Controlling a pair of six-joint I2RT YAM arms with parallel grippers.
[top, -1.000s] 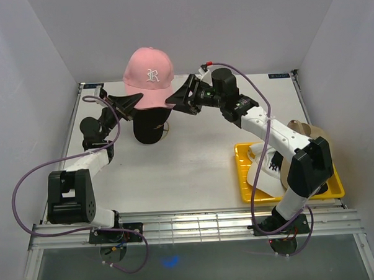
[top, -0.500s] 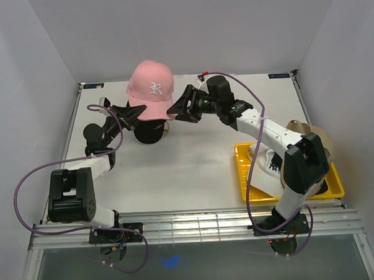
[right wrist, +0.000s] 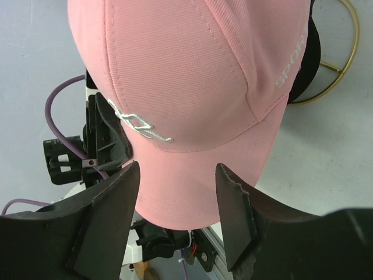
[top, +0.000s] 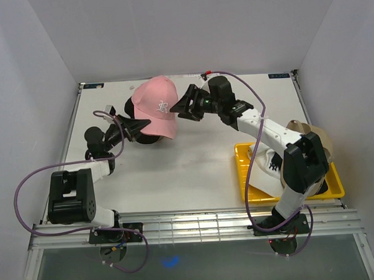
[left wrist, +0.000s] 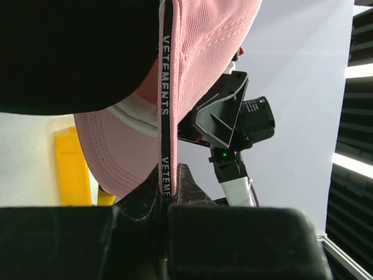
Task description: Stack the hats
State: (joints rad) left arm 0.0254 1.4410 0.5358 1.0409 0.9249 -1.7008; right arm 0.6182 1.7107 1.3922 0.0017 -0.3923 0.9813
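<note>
- 1 pink cap (top: 156, 107) sits over the black cap (right wrist: 308, 55), far left.
- Pinching its left side edge, the left gripper (left wrist: 168, 192) likely steadies it.
- Beside the brim, the right gripper (right wrist: 176, 175) gapes, holding nothing.

I see the pink cap (top: 154, 105), white logo on its front, sitting tilted over the black cap (right wrist: 310, 51) far left on the worktop (top: 200, 167), while the white cap (top: 267, 160) lies in the yellow tray (top: 241, 175), tan cap (top: 308, 131) just behind.
</note>
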